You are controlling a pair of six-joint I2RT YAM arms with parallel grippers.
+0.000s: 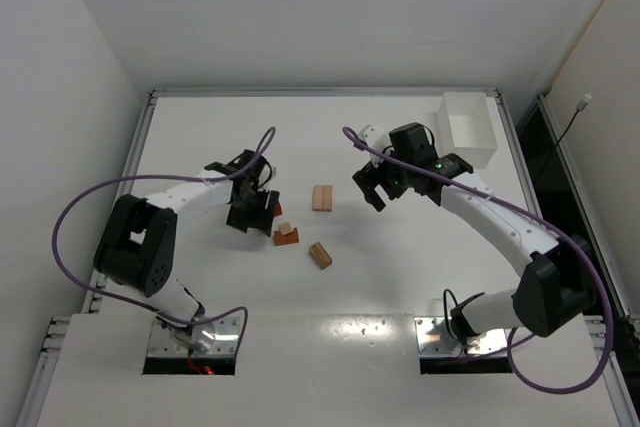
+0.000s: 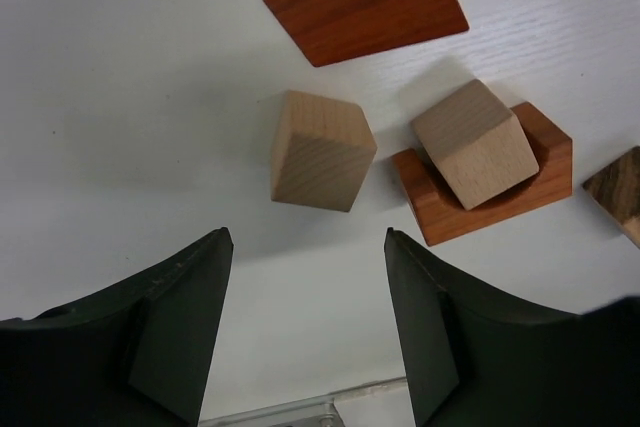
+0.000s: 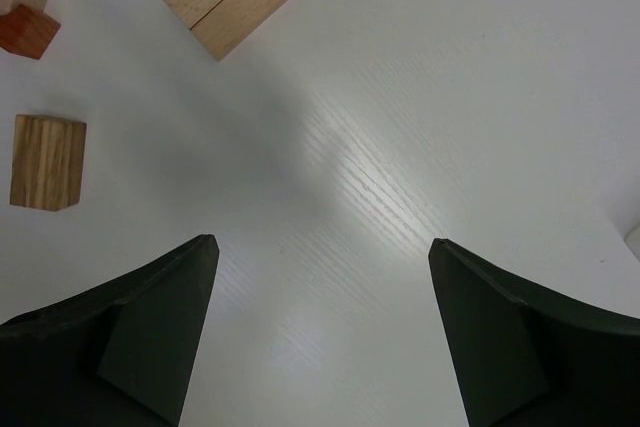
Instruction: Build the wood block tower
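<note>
Top external, white table [image 1: 400,267], wood blocks [image 1: 321,197], pale walls [image 1: 60,67]

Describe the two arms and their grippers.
The left arm and right arm have white links, black joints, and a purple cable along each. The left gripper and right gripper are black with two broad tapered fingers. A green light shows at the right wrist.

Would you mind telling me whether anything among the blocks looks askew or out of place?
Yes: one pale cube sits tilted in the hollow of the reddish arch block, resting on an edge rather than on a flat face. It looks dropped there, not stacked. Nothing appears damaged.
</note>
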